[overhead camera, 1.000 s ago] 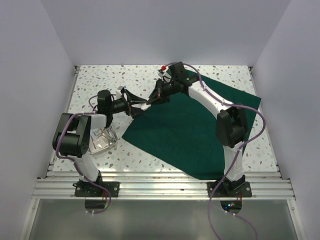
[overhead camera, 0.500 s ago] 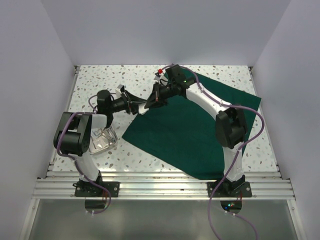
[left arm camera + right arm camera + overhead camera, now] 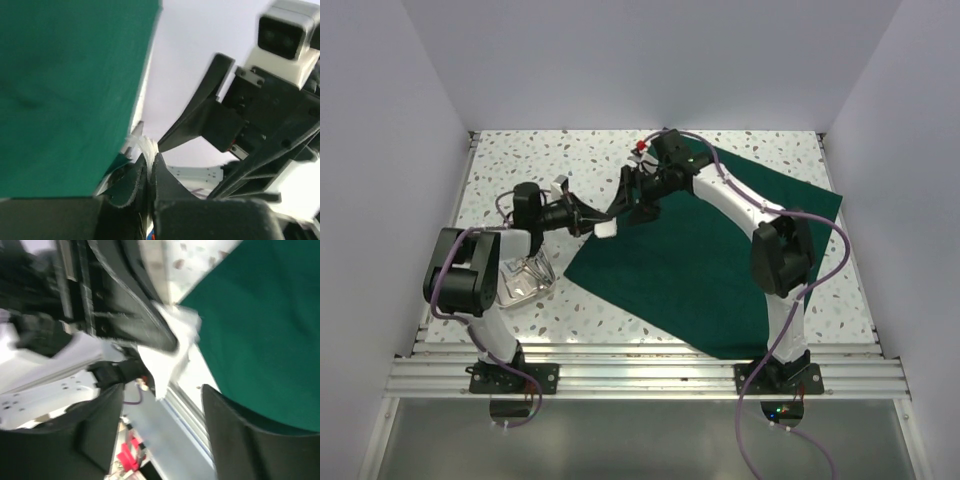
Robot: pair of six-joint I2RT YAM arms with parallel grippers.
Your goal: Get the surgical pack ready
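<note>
From above, a flat, matte dark green cloth [image 3: 710, 260] lies on the speckled table [image 3: 520, 165]. The left hand [image 3: 596, 224] reaches low to its corner. Left wrist: fingers pinched tight on frayed white gauze [image 3: 145, 150]. Right wrist: the right hand [image 3: 162, 395] spread wide, empty.

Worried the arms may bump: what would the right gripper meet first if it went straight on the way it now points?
Most likely the white gauze square pinched in the shut left gripper: it sits straight ahead of the open right gripper, though depth is unclear.
</note>
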